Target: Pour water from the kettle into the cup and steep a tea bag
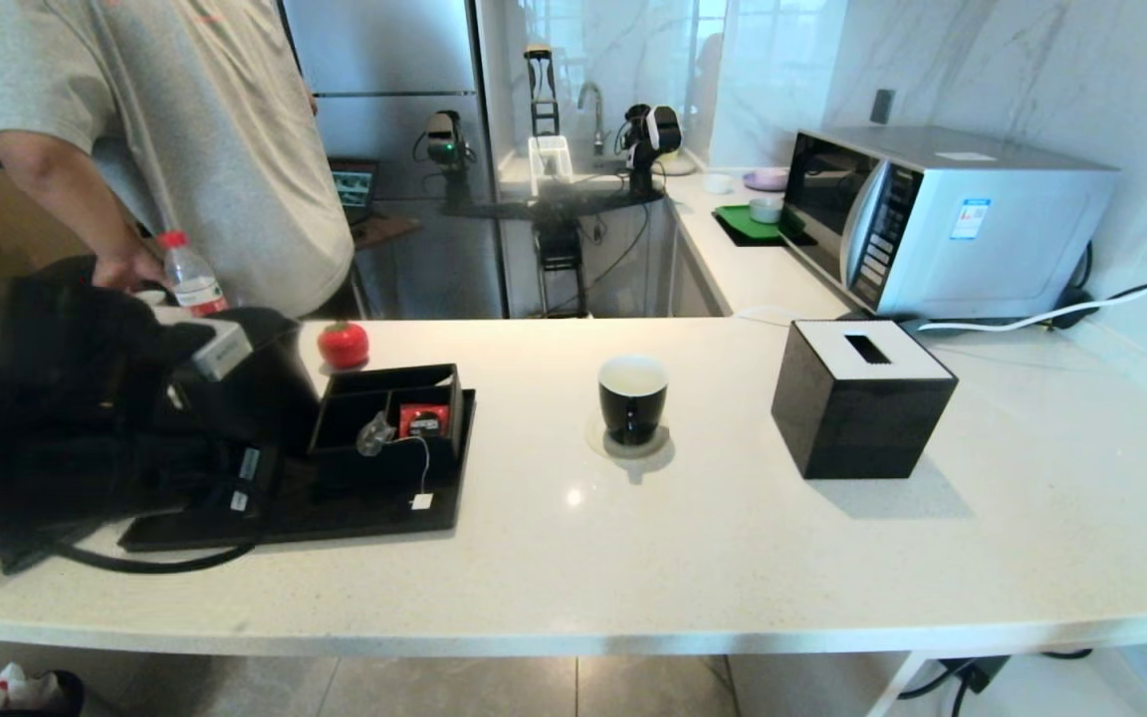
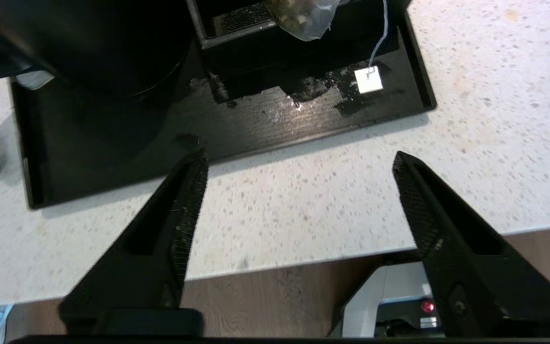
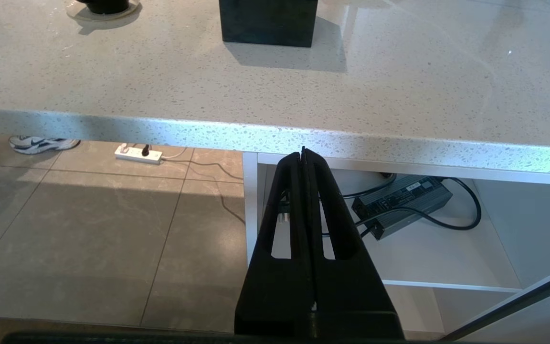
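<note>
At the left of the head view, the left gripper (image 2: 299,162) hangs over the counter's near edge, its 2 fingers spread wide and holding nothing. The kettle (image 1: 255,383) stands on the black tray (image 1: 374,518) at left. The tea bag (image 1: 374,434) drapes over the tray's box, its tag on the tray. The cup (image 1: 632,398) sits at centre. The right gripper (image 3: 305,155) is pressed closed, empty, higher than the counter top, out past its near edge.

1 kettle (image 1: 245,383), 1 cup (image 1: 632,398), 1 tea bag (image 1: 375,434), 1 tray (image 1: 354,518)

A black tissue box (image 1: 862,398) stands before the microwave (image 1: 942,219); a red tomato-shaped object (image 1: 344,344) sits left.
</note>
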### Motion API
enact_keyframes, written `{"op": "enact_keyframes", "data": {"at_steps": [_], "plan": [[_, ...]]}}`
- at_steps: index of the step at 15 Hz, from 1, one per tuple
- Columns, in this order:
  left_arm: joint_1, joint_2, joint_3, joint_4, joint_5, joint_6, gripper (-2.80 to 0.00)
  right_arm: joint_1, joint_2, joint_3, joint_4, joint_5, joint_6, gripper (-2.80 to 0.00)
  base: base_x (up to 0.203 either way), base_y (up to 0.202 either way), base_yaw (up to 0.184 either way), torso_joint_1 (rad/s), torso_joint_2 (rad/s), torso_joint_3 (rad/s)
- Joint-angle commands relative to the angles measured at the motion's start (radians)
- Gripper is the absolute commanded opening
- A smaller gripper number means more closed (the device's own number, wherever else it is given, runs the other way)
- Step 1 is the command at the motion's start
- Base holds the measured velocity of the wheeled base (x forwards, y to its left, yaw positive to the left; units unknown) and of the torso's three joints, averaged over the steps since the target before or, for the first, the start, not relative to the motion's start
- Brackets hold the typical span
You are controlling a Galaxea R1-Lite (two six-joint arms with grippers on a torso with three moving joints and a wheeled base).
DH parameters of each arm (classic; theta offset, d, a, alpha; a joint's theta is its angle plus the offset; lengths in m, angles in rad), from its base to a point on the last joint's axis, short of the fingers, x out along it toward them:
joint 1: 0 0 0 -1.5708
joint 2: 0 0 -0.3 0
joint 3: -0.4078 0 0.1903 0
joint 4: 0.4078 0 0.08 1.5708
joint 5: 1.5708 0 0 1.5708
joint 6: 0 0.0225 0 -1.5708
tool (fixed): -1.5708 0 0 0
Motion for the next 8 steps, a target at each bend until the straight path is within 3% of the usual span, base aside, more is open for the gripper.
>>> {"op": "enact_keyframes", "data": {"at_steps": [1,5,8], "plan": [[-0.001,0.119,-0.047,0.001,-0.001,0.000,0.00,0.000,0.001,0.000,0.001,0.001,-0.001,-2.80,0.000,0.000,0.000,0.000,0.00,0.000],[-0.001,0.261,-0.190,0.063,-0.003,-0.002,0.00,0.000,0.001,0.000,0.001,0.001,-0.001,-2.80,0.000,0.000,0.000,0.000,0.00,0.000],[-0.017,0.316,-0.242,0.078,-0.048,-0.003,0.00,0.000,0.001,0.000,0.001,0.001,-0.001,-2.80,0.000,0.000,0.000,0.000,0.00,0.000]]}}
